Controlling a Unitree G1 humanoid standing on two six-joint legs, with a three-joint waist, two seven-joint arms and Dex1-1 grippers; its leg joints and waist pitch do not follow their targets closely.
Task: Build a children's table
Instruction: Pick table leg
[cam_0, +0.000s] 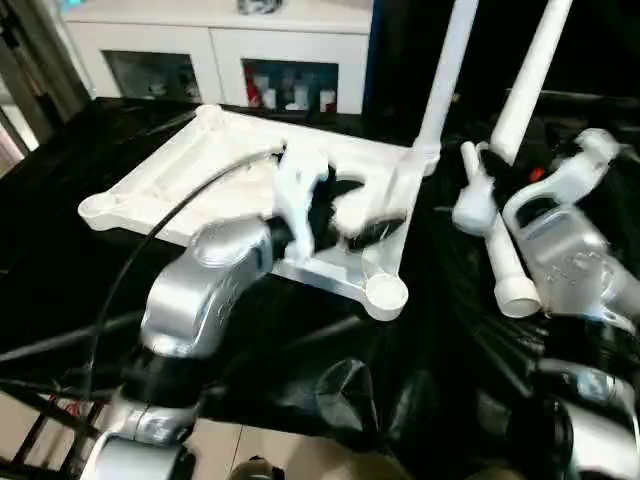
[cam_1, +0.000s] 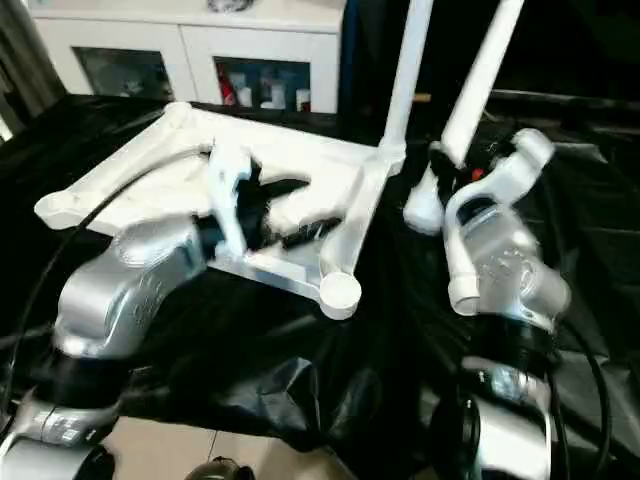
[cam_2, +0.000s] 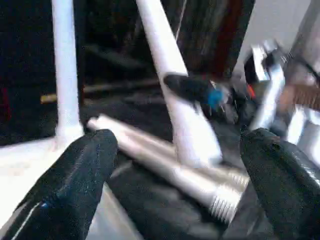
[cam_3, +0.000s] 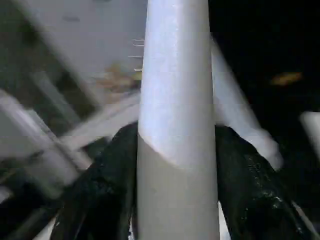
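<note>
Holding long white tubular leg (cam_3: 172, 125) tilted in my right hand (cam_3: 175, 200), fingers clamped; left hand (cam_2: 175, 190) wide open, empty, over white ribbed plastic tabletop (cam_0: 170, 170) on black-draped table (cam_0: 60, 260).

Upright leg (cam_0: 447, 70): top cut off at 12 o'clock edge.
Held leg (cam_0: 530, 75): upper end out of frame.
Tabletop (cam_0: 200, 150): middle hidden behind left gripper (cam_0: 335, 215).
Cabinet (cam_0: 215, 45) contents: blurred, unidentifiable.
</note>
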